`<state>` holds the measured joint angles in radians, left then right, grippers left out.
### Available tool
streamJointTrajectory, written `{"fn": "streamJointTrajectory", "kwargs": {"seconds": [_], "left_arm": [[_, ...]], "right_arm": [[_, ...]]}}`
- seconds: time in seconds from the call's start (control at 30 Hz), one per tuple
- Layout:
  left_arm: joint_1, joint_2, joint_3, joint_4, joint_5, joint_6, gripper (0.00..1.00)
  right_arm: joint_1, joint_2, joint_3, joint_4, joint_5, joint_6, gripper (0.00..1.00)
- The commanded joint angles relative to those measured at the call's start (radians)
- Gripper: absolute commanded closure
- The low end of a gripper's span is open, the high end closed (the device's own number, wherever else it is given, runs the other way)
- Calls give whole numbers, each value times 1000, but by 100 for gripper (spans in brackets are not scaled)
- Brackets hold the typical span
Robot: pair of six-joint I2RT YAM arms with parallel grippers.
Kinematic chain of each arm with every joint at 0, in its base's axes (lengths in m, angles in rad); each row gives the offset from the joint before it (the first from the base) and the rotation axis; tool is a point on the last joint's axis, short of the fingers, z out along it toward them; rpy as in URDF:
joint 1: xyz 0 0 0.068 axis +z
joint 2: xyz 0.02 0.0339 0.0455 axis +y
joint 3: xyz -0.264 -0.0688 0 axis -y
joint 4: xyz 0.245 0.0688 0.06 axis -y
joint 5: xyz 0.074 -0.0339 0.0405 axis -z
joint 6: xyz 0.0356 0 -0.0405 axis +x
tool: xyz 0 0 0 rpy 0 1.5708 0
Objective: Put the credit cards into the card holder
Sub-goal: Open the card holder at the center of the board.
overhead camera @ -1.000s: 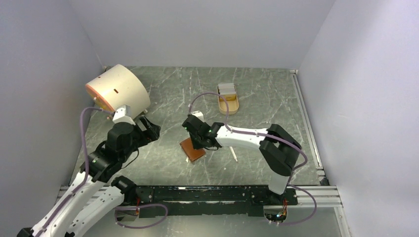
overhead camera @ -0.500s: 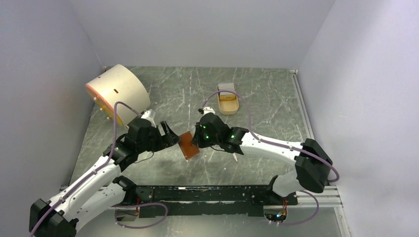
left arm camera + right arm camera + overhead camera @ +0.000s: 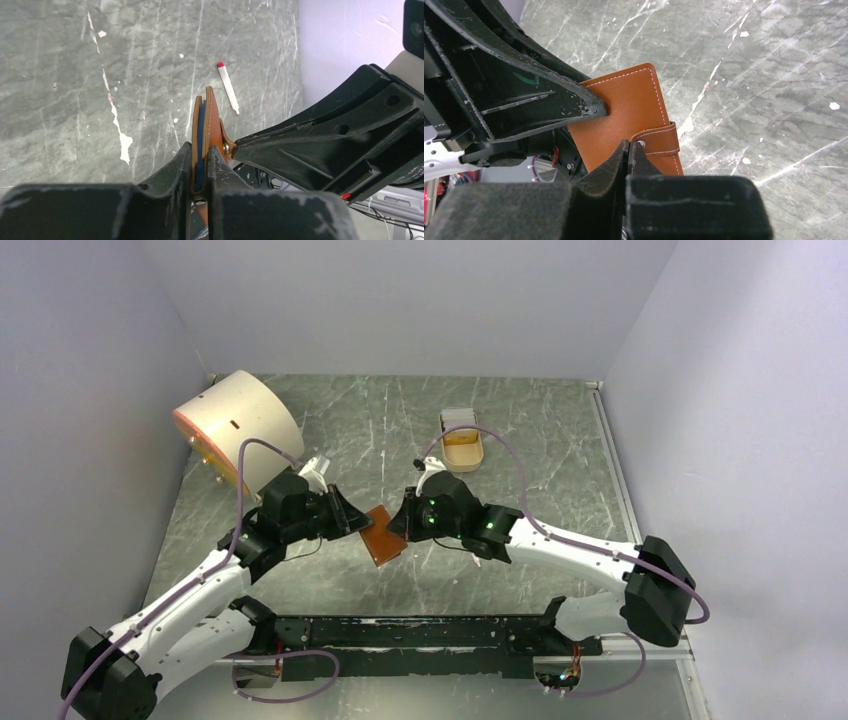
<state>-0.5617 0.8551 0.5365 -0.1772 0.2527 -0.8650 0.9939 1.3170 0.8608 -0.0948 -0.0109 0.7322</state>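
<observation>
**Both grippers pinch the card holder**

Left gripper (image 3: 200, 159) is clamped tight on the edge of the folded card holder (image 3: 209, 120). Right gripper (image 3: 628, 150) is closed on its snap tab (image 3: 658, 140). The holder sits between the two grippers, mid-table. Only the left wrist view shows the blue lining and a red-tipped white stick (image 3: 228, 88) lying on the marble table (image 3: 75, 75). Both wrist views show the white stitching. Print on the arm is unreadable.

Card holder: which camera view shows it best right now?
Right wrist view: the card holder is seen face-on, its snap tab clear, with the right claw pinching the tab. Left wrist shows only its edge and blue lining, clamped in the left claw. Top external shows a small brown patch between both claws.
</observation>
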Motion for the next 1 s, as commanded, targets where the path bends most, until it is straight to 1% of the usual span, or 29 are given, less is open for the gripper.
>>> {"fn": "streamJointTrajectory", "kwargs": {"seconds": [0.0,0.07,0.33,0.47,0.5,0.63,0.7,0.73,0.8,0.87,0.97], "left_arm": [[-1,-2,-23,15,28,19,91],[-1,0,-26,21,33,24,91],[-1,47,-46,64,51,42,91],[-1,81,-51,103,81,39,91],[-1,94,-52,111,82,42,86],[-1,163,-19,61,14,55,57],[0,205,-5,33,-21,59,47],[0,226,-5,27,-30,58,45],[1,263,-16,36,-14,53,44],[1,281,-31,53,14,43,43],[1,270,-34,21,-6,31,38]], "right_arm": [[-12,-74,-24,15,37,-13,100],[-21,-93,-40,0,67,-23,100],[-59,-155,-88,-6,64,-32,100],[-63,-150,-99,8,28,-27,100],[-62,-145,-105,15,20,-22,100],[-63,-134,-153,66,3,-12,100],[-63,-127,-195,109,-4,0,100],[-64,-119,-222,147,-13,7,100],[-67,-90,-268,216,-53,33,100],[-71,-51,-283,244,-89,55,100],[-71,-27,-291,266,-118,67,100]]}}
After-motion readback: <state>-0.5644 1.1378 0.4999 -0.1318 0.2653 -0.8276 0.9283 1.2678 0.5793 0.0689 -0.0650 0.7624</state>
